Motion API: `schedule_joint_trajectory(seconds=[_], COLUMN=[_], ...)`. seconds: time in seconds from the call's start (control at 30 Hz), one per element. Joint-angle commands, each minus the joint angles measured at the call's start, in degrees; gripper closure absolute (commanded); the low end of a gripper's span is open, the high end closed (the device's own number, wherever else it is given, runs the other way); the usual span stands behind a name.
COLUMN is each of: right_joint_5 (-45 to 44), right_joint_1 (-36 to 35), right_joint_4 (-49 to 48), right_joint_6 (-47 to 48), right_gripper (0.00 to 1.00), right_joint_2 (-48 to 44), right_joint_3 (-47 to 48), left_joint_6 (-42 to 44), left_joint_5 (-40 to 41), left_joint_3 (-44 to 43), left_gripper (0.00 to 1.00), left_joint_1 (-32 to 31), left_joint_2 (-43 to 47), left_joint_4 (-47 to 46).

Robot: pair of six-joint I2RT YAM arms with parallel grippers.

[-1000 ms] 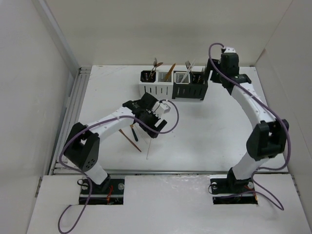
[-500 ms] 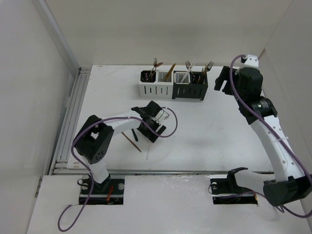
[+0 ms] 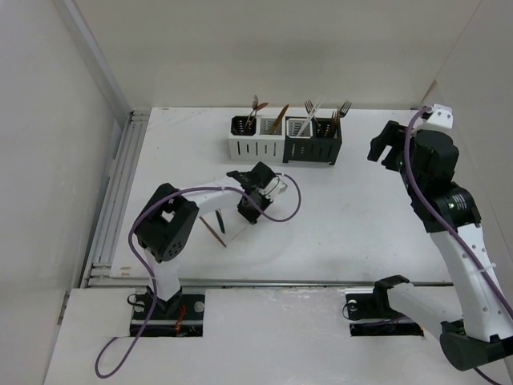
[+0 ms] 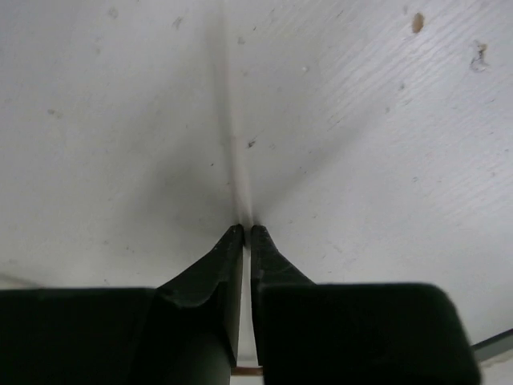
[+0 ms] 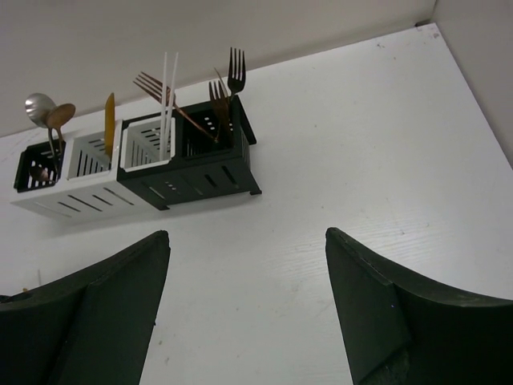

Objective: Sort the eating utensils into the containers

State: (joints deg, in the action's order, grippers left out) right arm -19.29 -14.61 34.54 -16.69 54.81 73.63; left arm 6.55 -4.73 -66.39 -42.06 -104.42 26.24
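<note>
My left gripper (image 3: 245,212) is down at the table in the middle, its jaws shut on a thin white chopstick (image 4: 232,152) that runs on past the tips (image 4: 244,227). Just to its left lie a copper stick-like utensil (image 3: 215,233) and a dark-handled one (image 3: 220,224). The containers (image 3: 284,143) stand in a row at the back, a white pair then a black pair, holding spoons (image 5: 44,112), a gold knife (image 5: 109,114), white chopsticks (image 5: 167,88) and forks (image 5: 230,76). My right gripper (image 3: 385,148) hangs open and empty (image 5: 244,233), high at the right.
Purple cables loop off both arms, one beside the left wrist (image 3: 288,200). A metal rail (image 3: 120,192) borders the table's left edge, and white walls close in at the left, back and right.
The left gripper has closed on the white chopstick and shifted slightly. The right arm has swung from beside the containers out to the right and risen.
</note>
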Motion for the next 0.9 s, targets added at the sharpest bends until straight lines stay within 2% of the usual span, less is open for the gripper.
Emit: schedule_joint_trajectory(seconds=[0.0,0.13,0.2,0.33,0.43,0.47,0.5,0.6,0.63,0.73,0.77,0.87], right_joint_5=[-2.8,-4.0,-3.0,1.7,11.5,11.6,16.9,26.2,32.7,41.5,41.5,40.9], right_joint_1=[-0.9,-0.9,-1.5,-2.7,-4.0,-4.0,-4.0,-4.0,-4.5,-7.3,-8.3,-13.6], right_joint_4=[1.0,2.2,2.7,0.8,-2.3,-2.9,-3.7,-7.3,-10.5,-20.1,-28.0,-39.5], right_joint_6=[-0.8,-0.3,-0.3,2.2,4.6,4.6,5.6,7.2,7.2,5.3,3.9,0.8], right_gripper=[0.17,0.17,0.17,0.17,0.17,0.17,0.15,0.12,0.12,0.04,0.01,0.00], right_joint_2=[-1.4,-1.4,-1.4,-1.4,-1.4,-1.4,-1.4,-1.4,-1.4,-1.9,-1.9,0.8], right_joint_3=[0.7,0.7,0.7,-0.8,-3.4,-4.2,-5.1,-10.3,-13.0,-17.3,-19.6,-20.5], left_joint_6=[-1.4,-2.1,-2.6,-2.6,-3.1,-3.6,-3.6,-3.6,-3.6,-3.6,-4.8,-8.1], left_joint_5=[-6.3,-10.5,-11.6,-17.8,-22.7,-22.7,-24.0,-23.5,-23.5,-22.9,-22.9,-21.5], left_joint_3=[1.0,-1.2,-4.4,-14.4,-24.4,-27.0,-32.0,-37.6,-40.3,-43.2,-43.2,-41.6], left_gripper=[1.00,1.00,1.00,1.00,1.00,1.00,1.00,1.00,1.00,1.00,1.00,1.00], left_joint_1=[-1.1,-1.1,-0.4,2.6,6.5,7.3,8.2,10.5,10.5,12.1,12.6,12.6], left_joint_2=[-9.2,-11.2,-9.7,-8.5,-5.5,-4.7,-3.7,1.5,2.7,7.1,8.2,12.1], left_joint_4=[4.3,4.8,4.2,9.3,12.7,13.4,14.1,15.2,15.2,13.9,12.8,7.2])
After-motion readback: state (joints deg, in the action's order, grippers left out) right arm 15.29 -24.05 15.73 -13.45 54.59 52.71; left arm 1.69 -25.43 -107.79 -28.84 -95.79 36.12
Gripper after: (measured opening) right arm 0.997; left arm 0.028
